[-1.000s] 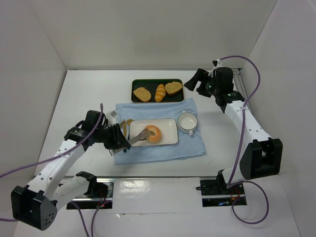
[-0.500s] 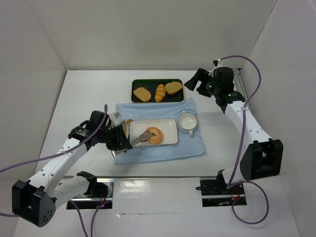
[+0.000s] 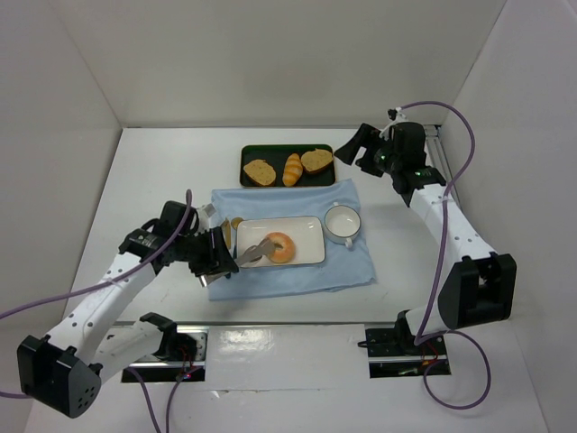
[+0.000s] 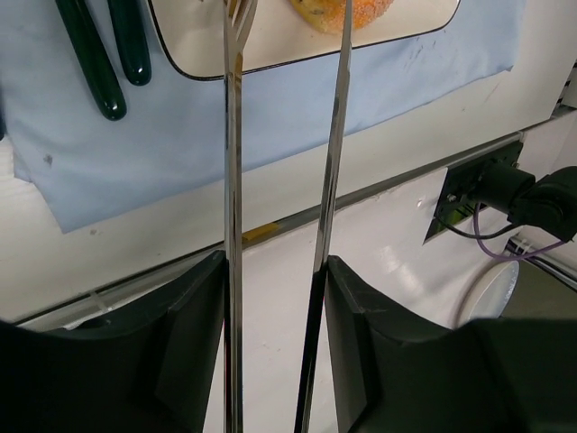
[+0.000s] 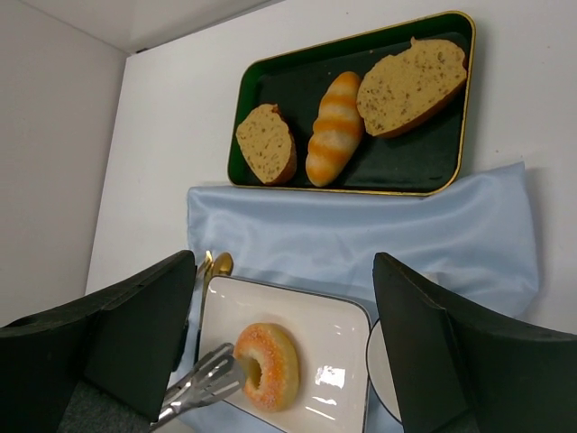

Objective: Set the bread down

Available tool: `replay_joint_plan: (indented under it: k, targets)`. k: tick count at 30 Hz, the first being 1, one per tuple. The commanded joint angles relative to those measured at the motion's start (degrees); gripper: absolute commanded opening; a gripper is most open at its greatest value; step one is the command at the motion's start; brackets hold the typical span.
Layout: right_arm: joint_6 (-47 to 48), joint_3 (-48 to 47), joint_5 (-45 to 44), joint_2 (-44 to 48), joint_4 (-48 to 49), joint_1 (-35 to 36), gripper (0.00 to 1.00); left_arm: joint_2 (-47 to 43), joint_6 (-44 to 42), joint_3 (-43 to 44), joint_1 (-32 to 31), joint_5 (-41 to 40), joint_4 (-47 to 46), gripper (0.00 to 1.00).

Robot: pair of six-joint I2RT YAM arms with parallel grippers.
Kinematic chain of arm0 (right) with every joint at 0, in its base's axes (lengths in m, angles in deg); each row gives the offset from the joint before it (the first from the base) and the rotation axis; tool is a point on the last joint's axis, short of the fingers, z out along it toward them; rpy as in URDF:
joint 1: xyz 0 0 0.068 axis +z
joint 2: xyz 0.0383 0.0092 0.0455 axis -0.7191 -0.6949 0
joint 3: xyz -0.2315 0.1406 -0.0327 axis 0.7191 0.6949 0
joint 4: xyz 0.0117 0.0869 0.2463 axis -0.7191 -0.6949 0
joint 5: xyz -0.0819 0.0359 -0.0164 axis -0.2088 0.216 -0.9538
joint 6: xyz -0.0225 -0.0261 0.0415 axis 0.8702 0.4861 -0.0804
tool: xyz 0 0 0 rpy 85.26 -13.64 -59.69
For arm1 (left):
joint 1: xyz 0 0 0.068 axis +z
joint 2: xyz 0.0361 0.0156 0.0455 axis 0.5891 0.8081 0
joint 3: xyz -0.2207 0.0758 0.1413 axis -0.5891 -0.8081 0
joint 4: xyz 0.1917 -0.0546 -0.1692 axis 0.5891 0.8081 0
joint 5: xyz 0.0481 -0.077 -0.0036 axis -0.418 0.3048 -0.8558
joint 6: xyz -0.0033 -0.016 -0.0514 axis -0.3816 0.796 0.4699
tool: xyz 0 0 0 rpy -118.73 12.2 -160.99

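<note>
The bread point(image 3: 280, 247) is an orange-tan ring lying on the white rectangular plate point(image 3: 308, 236), seen also in the right wrist view point(image 5: 268, 365) and at the top edge of the left wrist view point(image 4: 352, 11). My left gripper point(image 3: 215, 255) point(image 4: 274, 262) is shut on metal tongs point(image 3: 254, 251) point(image 4: 233, 180). The tongs' tips point(image 5: 194, 383) rest against the bread's left rim, arms slightly apart. My right gripper point(image 3: 356, 149) point(image 5: 284, 263) is open and empty, held high beside the green tray.
A green tray point(image 3: 248, 153) at the back holds two bread slices and a golden roll point(image 3: 292, 169). A white cup point(image 3: 343, 223) stands right of the plate on the blue cloth point(image 3: 297, 275). Dark-handled cutlery point(image 4: 99, 63) lies left of the plate.
The left arm has shifted only slightly, keeping the tongs at the bread. The bread stays on the plate. The right arm has not moved.
</note>
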Motion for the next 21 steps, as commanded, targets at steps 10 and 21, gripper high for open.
replay_joint_plan:
  k: [10,21]
  targets:
    - [-0.8,-1.6,0.6,-1.5,3.1,2.2,0.86,-6.6,0.6,8.3,0.9,-8.1,6.4,0.54]
    - [0.3,-2.7,0.6,-1.5,0.7,2.2,0.86,-10.8,2.3,8.3,3.4,-34.5,-0.2,0.51]
